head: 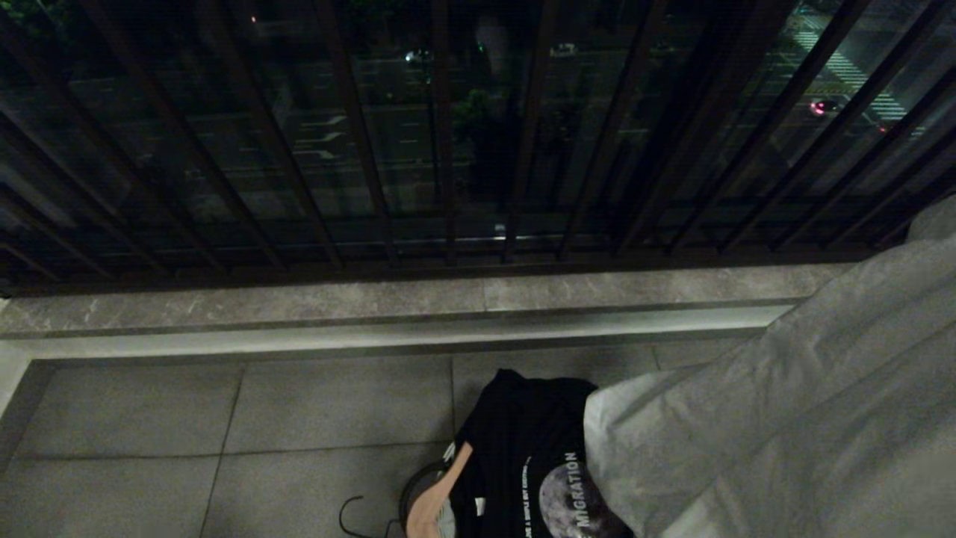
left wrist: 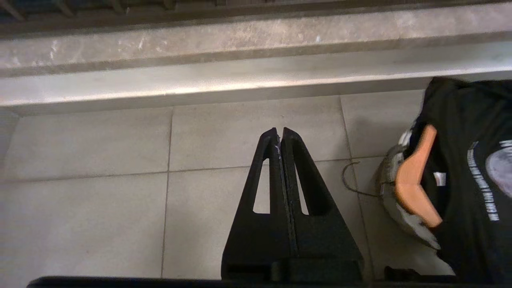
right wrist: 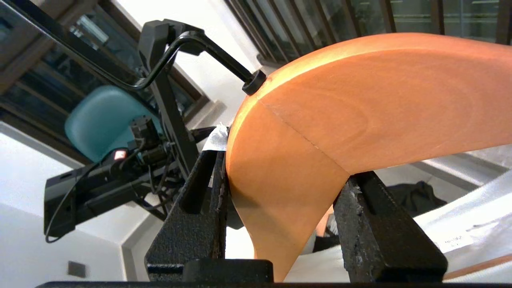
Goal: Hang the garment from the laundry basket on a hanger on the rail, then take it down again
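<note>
Grey floor tiles [head: 224, 418] run up to a raised stone curb [head: 373, 302], and behind it dark vertical railing bars [head: 441, 134] stand against a night street. From our left we see the left gripper [left wrist: 280, 134] in its own wrist view, hanging over bare tiles with its two black fingers [left wrist: 294, 180] pressed together and nothing between them; it does not show in the head view. Moving right along the floor, we find a thin dark wire hook [head: 349, 515] lying on the tiles, just beside the laundry basket [head: 418, 482], of which only a dark curved rim is visible. Across that basket lies the black garment [head: 523, 448], a T-shirt with a moon print and white lettering, and a wooden hanger arm [head: 437, 493] pokes out from its left edge; we cannot tell how much of the shirt sits inside the rim. Further right, a pale grey cloth-covered mass [head: 784, 433] fills the lower right of the head view and overlaps the shirt's right side; we cannot say from this view what lies beneath it. In the right wrist view we see the right gripper [right wrist: 280, 188] clamped on an orange wooden hanger [right wrist: 360, 104], one black finger [right wrist: 200, 200] against each face of the wood near its bend, held up off the floor, with the hanger's black metal hook [right wrist: 192, 52] curving away from the top of it.
</note>
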Robot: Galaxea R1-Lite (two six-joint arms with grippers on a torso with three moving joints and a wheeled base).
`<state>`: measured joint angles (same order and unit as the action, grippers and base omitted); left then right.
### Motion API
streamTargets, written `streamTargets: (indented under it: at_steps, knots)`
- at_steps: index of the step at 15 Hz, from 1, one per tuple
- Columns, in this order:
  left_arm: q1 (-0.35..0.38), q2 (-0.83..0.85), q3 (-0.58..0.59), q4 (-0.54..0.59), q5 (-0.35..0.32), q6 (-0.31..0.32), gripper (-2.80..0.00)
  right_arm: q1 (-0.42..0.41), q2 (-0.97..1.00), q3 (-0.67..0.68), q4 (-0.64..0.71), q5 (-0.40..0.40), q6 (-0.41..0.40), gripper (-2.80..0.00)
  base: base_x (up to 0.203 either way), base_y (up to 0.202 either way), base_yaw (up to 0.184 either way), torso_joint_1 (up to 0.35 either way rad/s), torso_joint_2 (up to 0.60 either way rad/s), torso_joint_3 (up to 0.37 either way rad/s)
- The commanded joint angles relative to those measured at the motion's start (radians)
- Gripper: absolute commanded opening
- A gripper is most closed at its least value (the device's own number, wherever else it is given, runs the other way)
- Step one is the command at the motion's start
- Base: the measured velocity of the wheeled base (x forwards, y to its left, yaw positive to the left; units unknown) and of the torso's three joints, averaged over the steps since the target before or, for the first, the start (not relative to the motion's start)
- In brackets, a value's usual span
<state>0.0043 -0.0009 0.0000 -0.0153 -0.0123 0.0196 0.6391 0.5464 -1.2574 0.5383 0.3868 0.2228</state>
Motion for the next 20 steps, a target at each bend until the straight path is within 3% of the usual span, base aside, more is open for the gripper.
streamTargets:
  at_steps: [1,20]
  knots:
    - [0.002,-0.001,0.002,-0.002,0.000,0.000,-2.80,0.001,0.000,0.001,0.003,0.003,0.001,-2.80,0.000,0.000,0.000,0.107,-0.46,-0.375]
    - [0.000,-0.001,0.002,-0.001,0.000,0.000,-2.80,0.001,-0.005,0.003,0.003,0.003,0.001,-2.80,0.000,0.000,0.000,0.186,-0.53,-0.352]
